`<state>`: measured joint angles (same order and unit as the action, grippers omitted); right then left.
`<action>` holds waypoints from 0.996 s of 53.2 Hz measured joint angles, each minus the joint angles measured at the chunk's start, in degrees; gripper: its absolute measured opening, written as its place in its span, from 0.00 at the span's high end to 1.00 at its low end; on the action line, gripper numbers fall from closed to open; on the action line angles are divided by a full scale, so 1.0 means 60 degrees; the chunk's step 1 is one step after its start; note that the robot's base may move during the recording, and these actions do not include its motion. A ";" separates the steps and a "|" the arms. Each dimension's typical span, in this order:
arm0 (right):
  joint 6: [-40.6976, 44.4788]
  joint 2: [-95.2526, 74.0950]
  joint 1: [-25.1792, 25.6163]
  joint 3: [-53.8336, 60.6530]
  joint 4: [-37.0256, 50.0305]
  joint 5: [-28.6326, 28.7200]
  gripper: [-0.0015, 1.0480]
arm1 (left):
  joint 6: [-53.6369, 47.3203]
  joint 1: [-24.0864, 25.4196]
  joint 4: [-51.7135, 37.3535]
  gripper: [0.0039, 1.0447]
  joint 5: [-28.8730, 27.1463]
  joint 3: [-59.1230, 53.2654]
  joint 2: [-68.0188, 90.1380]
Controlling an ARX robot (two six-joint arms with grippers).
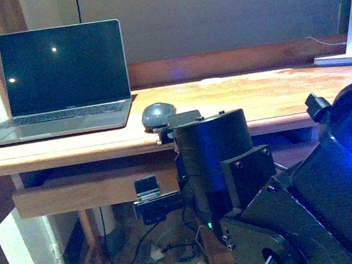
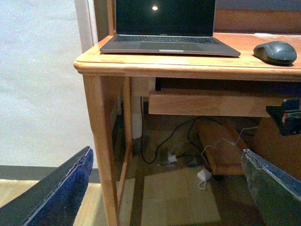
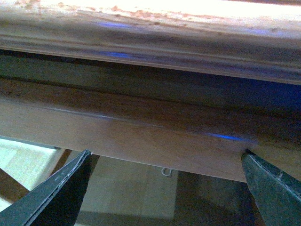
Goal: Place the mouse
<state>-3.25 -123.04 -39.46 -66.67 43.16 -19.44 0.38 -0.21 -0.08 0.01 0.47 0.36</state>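
1. The laptop [image 2: 165, 28] carries a thin line of lettering on the bezel under its dark screen, but it is too small and blurred to read.
2. No text, label, brand, number or sign is legible in any view.

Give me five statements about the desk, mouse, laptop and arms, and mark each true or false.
1. The mouse lies on the desk. True.
2. The mouse is left of the laptop in the front view. False: it lies to its right.
3. The laptop lid is closed. False: it stands open, screen dark.
4. The left gripper holds nothing. True: its fingers are spread, with floor between them.
5. The right gripper is shut on the mouse. False: it is open, facing the desk's underside.
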 joint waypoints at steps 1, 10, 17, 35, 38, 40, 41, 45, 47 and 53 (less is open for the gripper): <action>-0.0040 0.0087 0.0025 0.0117 0.0047 0.0022 0.07 | 0.0000 0.0000 0.0000 0.07 0.0000 0.0000 0.0000; -0.0790 0.1818 0.0393 0.2025 0.0696 0.0404 0.07 | 0.0000 0.0000 0.0000 0.07 0.0004 0.0004 0.0000; -0.1111 0.4207 0.0492 0.4269 0.0856 0.0743 0.07 | 0.0000 0.0000 0.0000 0.07 0.0000 0.0004 0.0000; -0.2215 1.2193 -0.0732 0.9632 -0.1872 -0.0036 0.07 | 0.0000 0.0000 0.0000 0.07 0.0000 0.0000 0.0000; -0.2561 1.3431 -0.0954 1.0014 -0.2699 -0.0379 0.07 | 0.0000 0.0000 0.0000 0.07 0.0000 0.0004 0.0000; -0.2743 1.4112 -0.1067 1.0204 -0.3191 -0.0546 0.07 | 0.0000 0.0000 0.0000 0.07 0.0000 0.0004 0.0000; -0.2856 1.4633 -0.1129 1.0327 -0.3585 -0.0590 0.07 | 0.0000 0.0000 0.0000 0.07 0.0000 0.0004 0.0000; -0.2922 1.5770 -0.0925 1.0641 -0.4014 -0.0393 0.07 | 0.0000 0.0000 0.0000 0.07 0.0000 0.0004 0.0000; -0.3024 1.6243 -0.0648 1.0724 -0.4266 -0.0204 0.07 | 0.0000 0.0000 0.0000 0.07 0.0000 0.0000 0.0000; -0.3078 1.7245 0.0204 1.0965 -0.4976 0.0193 0.07 | 0.0000 0.0000 0.0000 0.07 0.0000 0.0004 0.0000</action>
<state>-21.71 -19.57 -38.24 -0.89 13.30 -18.28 0.38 -0.21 -0.08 0.01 0.49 0.36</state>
